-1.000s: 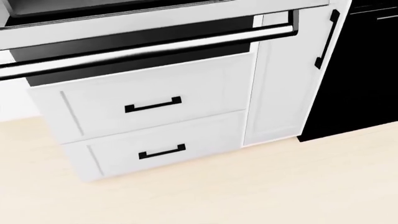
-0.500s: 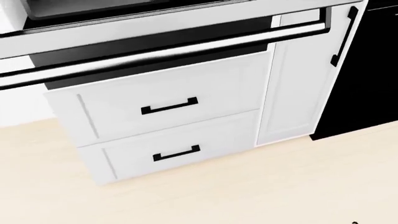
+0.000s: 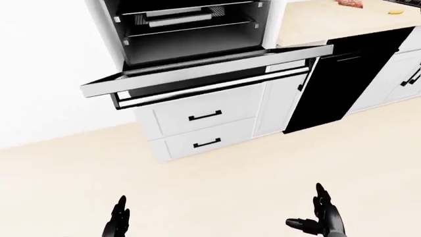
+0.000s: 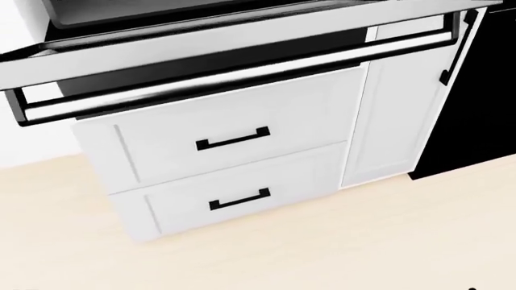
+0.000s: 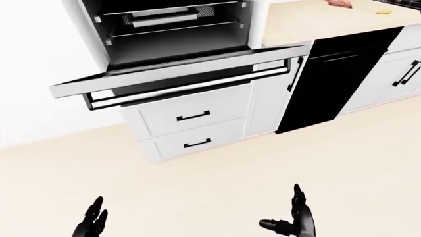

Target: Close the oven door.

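Oven door (image 3: 197,69) hangs flat open, upper middle of the left-eye view, above two white drawers (image 3: 207,128).
My left hand (image 3: 117,223) and right hand (image 3: 324,219) hover low over the floor, fingers spread, well apart from the door.

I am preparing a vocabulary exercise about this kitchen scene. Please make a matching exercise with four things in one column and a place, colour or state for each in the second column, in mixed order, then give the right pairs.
Column 1
1. oven door
2. dishwasher panel
3. two drawers
4. right hand

Column 2
A. black, right of the narrow white cabinet
B. folded down, open
C. low in the left-eye view, fingers spread, touching nothing
D. white, stacked under the oven

Pairs: 1-B, 2-A, 3-D, 4-C
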